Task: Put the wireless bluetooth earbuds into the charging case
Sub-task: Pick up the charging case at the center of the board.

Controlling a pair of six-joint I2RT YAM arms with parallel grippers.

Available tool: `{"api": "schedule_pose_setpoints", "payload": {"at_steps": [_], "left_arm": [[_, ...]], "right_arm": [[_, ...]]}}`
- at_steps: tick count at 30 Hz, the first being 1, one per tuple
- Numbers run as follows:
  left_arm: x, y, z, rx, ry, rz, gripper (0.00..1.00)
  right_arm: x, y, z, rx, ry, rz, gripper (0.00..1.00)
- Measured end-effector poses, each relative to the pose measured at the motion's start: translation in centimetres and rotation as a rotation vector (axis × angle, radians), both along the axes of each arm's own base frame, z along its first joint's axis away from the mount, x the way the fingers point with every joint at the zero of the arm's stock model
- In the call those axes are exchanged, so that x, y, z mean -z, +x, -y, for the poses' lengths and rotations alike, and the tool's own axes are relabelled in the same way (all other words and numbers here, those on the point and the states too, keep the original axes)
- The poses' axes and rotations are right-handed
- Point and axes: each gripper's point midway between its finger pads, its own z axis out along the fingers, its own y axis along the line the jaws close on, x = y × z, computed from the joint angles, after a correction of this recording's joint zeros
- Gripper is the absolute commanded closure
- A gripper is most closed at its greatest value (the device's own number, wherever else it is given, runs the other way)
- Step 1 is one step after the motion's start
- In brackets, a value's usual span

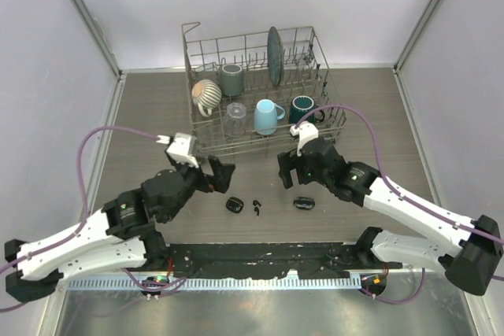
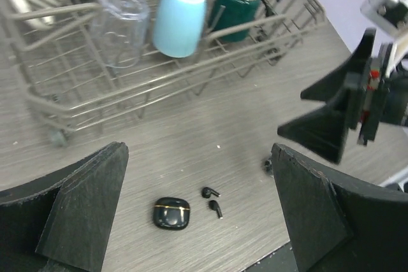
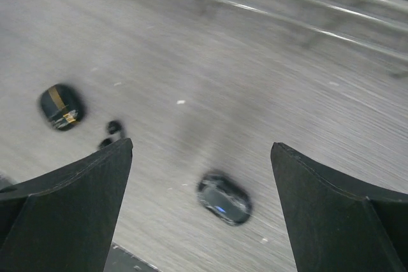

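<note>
Left gripper [image 1: 219,172] and right gripper [image 1: 285,172] held apart, empty. Earbuds [image 2: 215,207] just beside case [image 2: 171,213]; tiny, glossy, easily flicked away if pinched off-centre.

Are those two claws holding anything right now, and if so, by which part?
Nothing. The left gripper and right gripper are both open and empty; the earbuds lie loose on the table.
</note>
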Motion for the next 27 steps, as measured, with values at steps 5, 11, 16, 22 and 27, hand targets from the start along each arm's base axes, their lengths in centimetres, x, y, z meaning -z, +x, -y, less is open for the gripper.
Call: {"api": "schedule_pose_setpoints", "payload": {"at_steps": [5, 11, 16, 22, 27], "left_arm": [[1.8, 1.3, -3.9, -0.140, -0.040, -0.061, 0.00], [7.8, 2.4, -6.4, -0.255, 0.060, -0.248, 0.00], [10.0, 1.5, -7.6, -0.292, 0.054, -0.315, 0.00], [10.8, 0.2, -8.9, -0.338, -0.040, -0.347, 0.00], [10.9, -0.7, -10.2, -0.377, -0.105, -0.345, 0.00]], "right_arm": [[2.1, -1.6, -4.3, -0.203, 0.063, -0.117, 0.08], [3.9, -4.0, -7.6, -0.359, 0.085, -0.168, 0.08], [5.2, -6.8, -10.5, -0.468, 0.082, -0.155, 0.08], [7.3, -7.3, -11.7, -0.464, 0.098, -0.131, 0.09], [8.7, -6.4, -13.5, -0.462, 0.102, -0.100, 0.18]]}}
